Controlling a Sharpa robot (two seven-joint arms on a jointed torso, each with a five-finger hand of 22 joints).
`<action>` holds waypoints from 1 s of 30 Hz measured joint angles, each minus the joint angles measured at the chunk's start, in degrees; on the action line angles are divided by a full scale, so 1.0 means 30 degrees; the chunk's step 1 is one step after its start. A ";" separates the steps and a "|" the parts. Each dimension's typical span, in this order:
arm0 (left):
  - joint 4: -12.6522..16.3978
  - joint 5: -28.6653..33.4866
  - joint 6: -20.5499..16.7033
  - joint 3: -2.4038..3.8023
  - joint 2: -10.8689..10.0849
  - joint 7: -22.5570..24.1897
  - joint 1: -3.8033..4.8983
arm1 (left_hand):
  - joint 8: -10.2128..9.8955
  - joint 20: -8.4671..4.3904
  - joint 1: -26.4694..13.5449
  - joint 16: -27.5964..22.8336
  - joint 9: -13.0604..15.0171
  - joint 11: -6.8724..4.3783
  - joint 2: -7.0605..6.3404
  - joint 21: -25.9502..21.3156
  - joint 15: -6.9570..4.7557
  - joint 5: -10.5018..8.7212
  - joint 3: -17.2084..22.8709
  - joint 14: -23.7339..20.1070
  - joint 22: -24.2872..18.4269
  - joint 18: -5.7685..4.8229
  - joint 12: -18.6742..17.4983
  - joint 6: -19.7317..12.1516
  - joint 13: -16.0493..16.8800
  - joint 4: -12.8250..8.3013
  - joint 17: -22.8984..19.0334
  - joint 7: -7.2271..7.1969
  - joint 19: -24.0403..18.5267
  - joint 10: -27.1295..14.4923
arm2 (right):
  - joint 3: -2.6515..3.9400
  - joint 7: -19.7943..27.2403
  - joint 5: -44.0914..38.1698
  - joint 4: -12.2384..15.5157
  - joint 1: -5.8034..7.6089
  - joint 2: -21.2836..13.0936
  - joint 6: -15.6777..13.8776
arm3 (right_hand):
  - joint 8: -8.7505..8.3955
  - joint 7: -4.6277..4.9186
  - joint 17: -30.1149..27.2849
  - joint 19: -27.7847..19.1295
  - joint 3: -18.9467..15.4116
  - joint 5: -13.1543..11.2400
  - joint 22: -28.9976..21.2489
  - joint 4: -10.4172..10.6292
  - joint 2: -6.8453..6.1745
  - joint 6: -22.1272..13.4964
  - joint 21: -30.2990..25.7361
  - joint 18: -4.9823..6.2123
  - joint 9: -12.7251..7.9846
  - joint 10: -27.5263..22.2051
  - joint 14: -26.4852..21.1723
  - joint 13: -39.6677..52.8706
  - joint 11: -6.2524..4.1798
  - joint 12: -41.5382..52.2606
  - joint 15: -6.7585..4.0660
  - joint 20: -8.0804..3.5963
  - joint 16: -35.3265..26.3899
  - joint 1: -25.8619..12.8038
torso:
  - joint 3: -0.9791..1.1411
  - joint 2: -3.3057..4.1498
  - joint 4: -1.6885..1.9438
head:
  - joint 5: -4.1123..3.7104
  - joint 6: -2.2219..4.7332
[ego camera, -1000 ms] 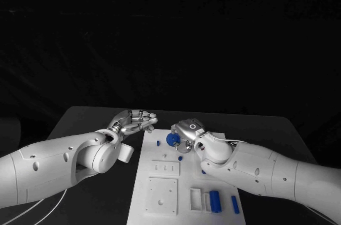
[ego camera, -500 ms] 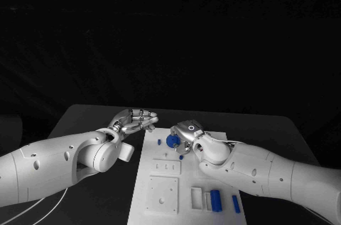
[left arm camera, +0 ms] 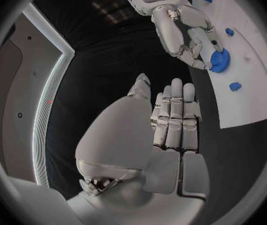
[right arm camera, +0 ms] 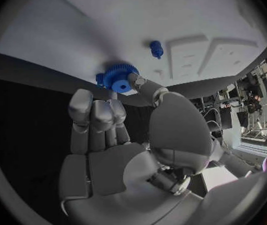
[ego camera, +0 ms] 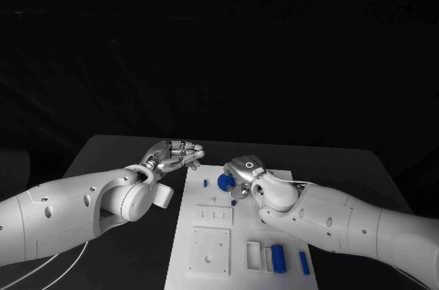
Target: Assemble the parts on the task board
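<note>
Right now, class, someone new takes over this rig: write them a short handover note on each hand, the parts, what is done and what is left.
Right hand: holds the blue gear at the far end of the task board.
Left hand: holds nothing, fingers together, at the board's far left corner.
Parts: small blue pegs near the gear; blue bars at the near right.
Done: gear gripped.
Left: seat the gear, then fit the other parts.

task board point(ego camera: 209, 230): white | gear point(ego camera: 226, 181): blue | table point(ego camera: 119, 151): black
</note>
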 measured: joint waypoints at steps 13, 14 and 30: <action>-0.0015 0.0000 0.0001 0.0000 0.0022 -0.0003 0.0000 | 0.0000 0.0001 0.0000 0.0000 -0.0003 0.0000 0.0000 0.0000 -0.0001 0.0000 0.0042 0.0000 -0.0003 0.0003 0.0000 0.0000 0.0000 0.0042 0.0018 -0.0001 0.0001 0.0000 | -0.0003 -0.0125 0.0046 -0.0047 -0.0011 0.0141 0.0108 | -0.0286 -0.0004 -0.0002 0.0000 -0.0001 0.0000 -0.0003 -0.0002 -0.0076 0.0005 0.0000 0.0001 -0.0027 -0.0182 -0.0015 -0.0193 0.0182 -0.0279 -0.0017 0.0003 -0.0073 0.0076 | 0.0005 -0.0002 0.0002 | 0.0000 0.0033; -0.0015 0.0000 0.0001 -0.0001 0.0022 -0.0003 0.0000 | 0.0000 0.0001 0.0000 0.0000 -0.0002 0.0000 0.0000 0.0000 0.0000 0.0000 0.0042 0.0000 -0.0003 0.0003 0.0000 0.0000 0.0000 0.0042 0.0019 0.0000 0.0000 0.0000 | -0.0003 -0.0117 0.0065 -0.0047 -0.0011 0.0150 0.0113 | -0.0392 -0.0004 -0.0003 0.0000 -0.0030 0.0000 -0.0003 -0.0030 -0.0076 0.0005 0.0000 0.0001 -0.0065 -0.0255 -0.0015 -0.0246 0.0255 -0.0354 -0.0016 0.0003 -0.0132 0.0076 | 0.0005 -0.0002 0.0002 | -0.0002 0.0033; -0.0022 0.0000 0.0016 -0.0008 0.0022 -0.0024 0.0001 | 0.0000 0.0001 0.0000 0.0000 -0.0001 0.0000 0.0000 0.0000 0.0000 0.0000 0.0084 0.0000 -0.0008 0.0005 0.0000 0.0000 0.0000 -0.0003 0.0020 0.0000 0.0001 0.0000 | 0.0015 0.0085 0.1185 -0.0132 0.0027 0.0141 0.1135 | -0.1772 0.0231 0.0070 -0.0281 0.0274 0.6893 -0.0005 -0.1626 0.1003 -0.2345 -0.0004 0.0457 -0.0737 -0.0652 -0.0083 -0.0622 -0.0046 -0.0722 -0.0213 0.0138 -0.0392 0.0265 | -0.0024 -0.0002 0.0015 | -0.0013 0.0000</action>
